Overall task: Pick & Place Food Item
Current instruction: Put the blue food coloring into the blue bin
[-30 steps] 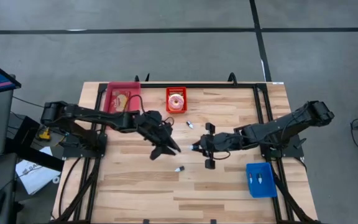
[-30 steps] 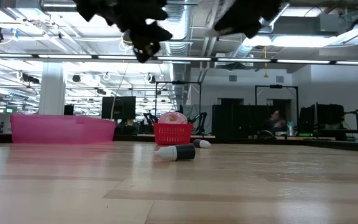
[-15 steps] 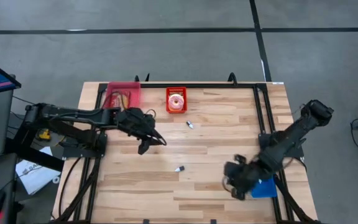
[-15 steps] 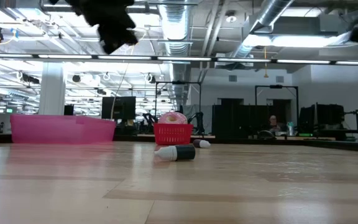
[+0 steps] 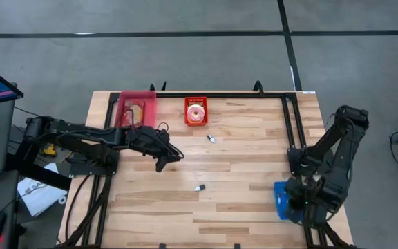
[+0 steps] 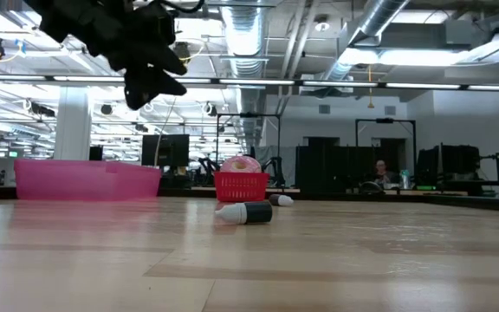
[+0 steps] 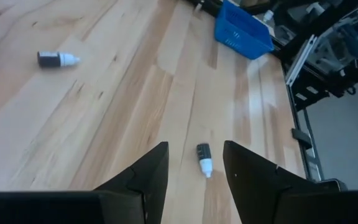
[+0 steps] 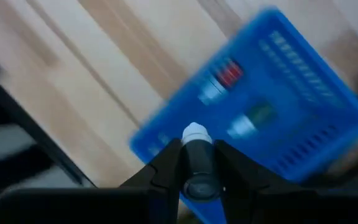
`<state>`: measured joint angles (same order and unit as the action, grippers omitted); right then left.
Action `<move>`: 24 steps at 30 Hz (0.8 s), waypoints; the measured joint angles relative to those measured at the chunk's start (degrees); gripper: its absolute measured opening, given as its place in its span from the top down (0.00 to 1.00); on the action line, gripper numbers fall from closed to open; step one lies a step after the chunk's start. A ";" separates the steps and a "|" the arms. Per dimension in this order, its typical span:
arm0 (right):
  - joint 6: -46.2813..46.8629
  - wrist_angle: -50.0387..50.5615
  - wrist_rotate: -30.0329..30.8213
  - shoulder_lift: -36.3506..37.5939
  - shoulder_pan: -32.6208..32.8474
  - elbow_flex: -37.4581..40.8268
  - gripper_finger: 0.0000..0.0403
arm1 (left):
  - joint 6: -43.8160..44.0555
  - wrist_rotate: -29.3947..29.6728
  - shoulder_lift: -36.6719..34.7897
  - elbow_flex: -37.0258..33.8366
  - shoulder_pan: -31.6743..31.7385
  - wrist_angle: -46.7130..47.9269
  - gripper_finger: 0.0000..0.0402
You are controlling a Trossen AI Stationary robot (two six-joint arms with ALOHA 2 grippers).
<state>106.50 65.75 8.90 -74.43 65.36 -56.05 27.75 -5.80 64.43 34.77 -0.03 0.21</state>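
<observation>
My right gripper (image 8: 196,149) hangs over the blue basket (image 8: 303,106) at the table's near right (image 5: 280,197), shut on a small dark bottle with a white cap (image 8: 194,163). Two more bottles lie in that basket. My left gripper (image 7: 196,146) stands open above the table left of centre (image 5: 168,158), with nothing between its fingers. Two loose bottles lie on their sides on the wood (image 5: 199,187) (image 5: 212,137). A pink donut (image 5: 195,111) sits in a red basket (image 6: 241,186) at the far edge. My right gripper pinches the bottle's dark body (image 8: 194,171) between its two fingers. The bottle lies along the fingers, and its white cap (image 8: 194,132) sticks out past their ends. The fingers point down from above. The bottle is lifted clear over the blue basket.
A pink bin (image 5: 135,108) with food in it stands at the far left, beside the red basket. A black frame rail runs along the table's right side (image 5: 297,138). Bare wood lies between the two arms.
My right gripper has swung from the table's middle toward the near right edge, tipping from nearly level to pointing down, and now hangs over the blue basket. My left gripper has drawn back toward the table's left edge and sunk a little, its fingers still apart.
</observation>
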 joint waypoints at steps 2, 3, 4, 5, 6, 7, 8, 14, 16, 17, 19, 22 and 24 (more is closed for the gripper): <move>-0.09 2.56 -1.31 0.69 0.34 0.00 0.81 | 0.00 0.00 0.61 0.05 0.00 -0.84 0.63; -0.72 3.57 -1.45 0.87 0.38 0.00 0.81 | -0.06 0.00 0.64 0.04 0.00 -0.85 0.63; -1.76 4.17 -1.74 0.94 0.31 0.00 0.81 | -0.23 0.00 0.98 0.05 0.00 -1.94 0.63; -2.81 4.90 -2.30 0.92 0.16 0.00 0.81 | -0.26 0.01 1.11 0.08 0.00 -2.44 0.63; -3.42 6.15 -2.65 0.83 0.22 0.00 0.81 | -0.25 0.02 1.10 0.06 0.00 -2.61 0.63; -3.69 7.45 -2.57 0.69 0.31 0.08 0.81 | -0.23 0.06 1.10 0.06 0.00 -3.37 0.63; -3.82 7.77 -2.59 0.54 0.45 0.44 0.81 | -0.21 0.13 1.09 0.06 0.00 -3.98 0.63; -3.18 -0.41 -3.26 0.45 3.73 5.52 0.81 | 0.04 1.05 1.09 0.08 0.00 -4.65 0.63; -3.10 -2.72 -4.07 0.45 4.66 6.90 0.81 | 0.45 1.12 1.09 0.08 0.00 -4.86 0.63; -3.03 -3.41 -4.41 0.46 4.89 7.48 0.80 | 0.68 1.24 1.09 0.08 0.00 -5.02 0.63; -2.97 -3.73 -4.43 0.46 5.25 8.20 0.79 | 0.82 1.36 1.09 0.08 0.00 -5.39 0.63; -2.98 -3.36 -4.38 0.45 5.75 8.90 0.76 | 0.83 1.36 1.09 0.08 0.00 -5.93 0.63; -2.97 -3.45 -4.36 0.45 6.07 9.57 0.75 | 0.83 1.00 1.09 0.08 -0.05 -5.87 0.63</move>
<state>103.53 62.30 4.54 -73.99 71.44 -46.48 28.58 -4.81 65.52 34.85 -0.09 -5.66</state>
